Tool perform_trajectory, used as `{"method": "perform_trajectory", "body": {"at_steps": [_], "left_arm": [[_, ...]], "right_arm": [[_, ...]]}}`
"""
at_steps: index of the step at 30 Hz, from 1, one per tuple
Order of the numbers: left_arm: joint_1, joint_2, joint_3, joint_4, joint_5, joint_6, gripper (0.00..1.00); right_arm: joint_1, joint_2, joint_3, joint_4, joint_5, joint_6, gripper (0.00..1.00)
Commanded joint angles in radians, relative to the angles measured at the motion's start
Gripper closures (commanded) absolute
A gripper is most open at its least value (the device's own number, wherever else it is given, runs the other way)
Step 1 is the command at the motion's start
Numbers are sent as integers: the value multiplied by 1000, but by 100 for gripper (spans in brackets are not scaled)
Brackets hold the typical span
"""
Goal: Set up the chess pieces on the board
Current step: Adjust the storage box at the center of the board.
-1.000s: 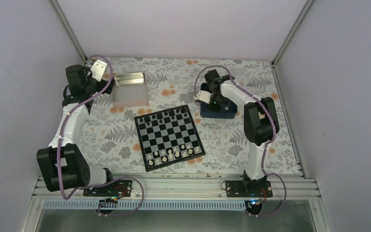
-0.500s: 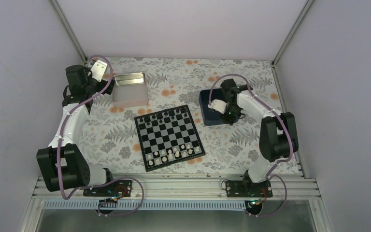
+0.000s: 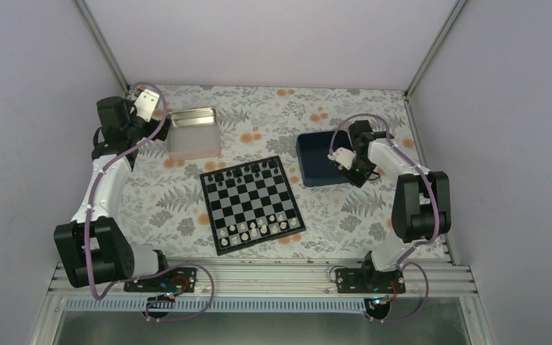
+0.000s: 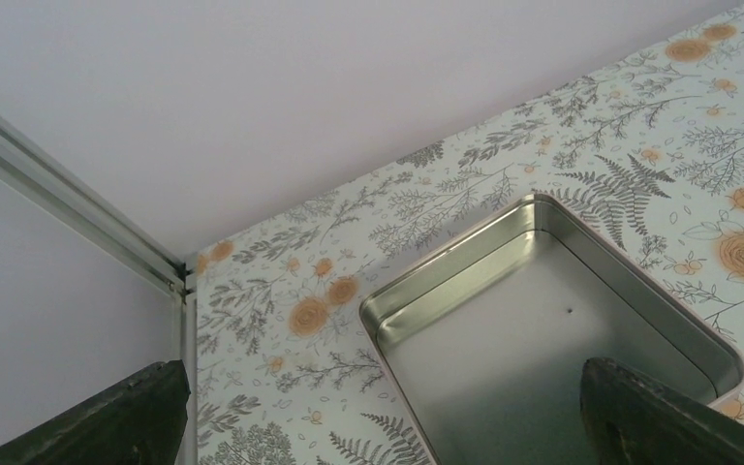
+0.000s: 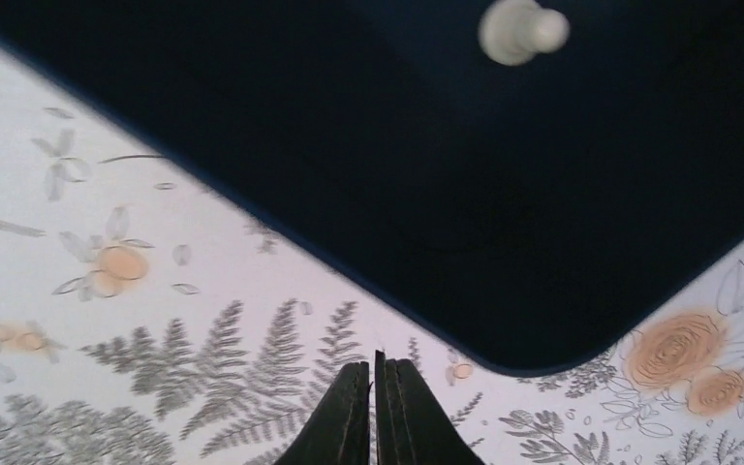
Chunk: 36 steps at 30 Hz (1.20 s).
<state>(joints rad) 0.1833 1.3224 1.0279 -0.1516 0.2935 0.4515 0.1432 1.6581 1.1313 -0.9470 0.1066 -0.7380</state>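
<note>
The board [image 3: 253, 201] lies at mid-table, turned slightly. Small white chess pieces [image 3: 259, 230] stand along its near rows, and black pieces [image 3: 243, 171] line the far edge. One more white piece [image 5: 523, 31] stands upright in the dark blue tray [image 5: 465, 174]. My right gripper [image 5: 374, 373] is shut with nothing in it, low over the tablecloth just off the tray's [image 3: 316, 159] near right corner. At the far left my left gripper [image 4: 378, 431] is open and holds nothing, one finger [image 4: 659, 417] over the silver tin [image 4: 446, 262].
The silver tin [image 3: 190, 113] sits at the back left, far-left of the board, and shows nothing inside. The tray is to the right of the board. Enclosure walls and corner posts bound the flowered tablecloth on three sides.
My right arm has swung right and towards the near side, from over the tray's near left part to just off its near right corner. Its jaws stayed shut. The left arm has not moved.
</note>
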Motion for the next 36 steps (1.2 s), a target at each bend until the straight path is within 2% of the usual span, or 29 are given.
{"method": "perform_trajectory", "body": {"at_steps": [1, 11, 17, 21, 26, 36], "left_arm": [[5, -32, 7, 7, 23, -17, 0], [8, -40, 0, 12, 16, -16, 0], [13, -44, -2, 14, 17, -16, 0], [19, -46, -6, 14, 19, -18, 0], [23, -48, -8, 18, 19, -17, 0], [24, -41, -6, 21, 24, -17, 0]], "right_arm": [[-51, 56, 20, 88, 33, -8, 95], [-88, 217, 182, 187, -19, -29, 94], [-88, 366, 394, 147, -121, -48, 94], [-85, 442, 497, 190, -74, -24, 92], [-66, 361, 494, 261, -51, 7, 94], [158, 276, 483, 38, -120, 7, 95]]}}
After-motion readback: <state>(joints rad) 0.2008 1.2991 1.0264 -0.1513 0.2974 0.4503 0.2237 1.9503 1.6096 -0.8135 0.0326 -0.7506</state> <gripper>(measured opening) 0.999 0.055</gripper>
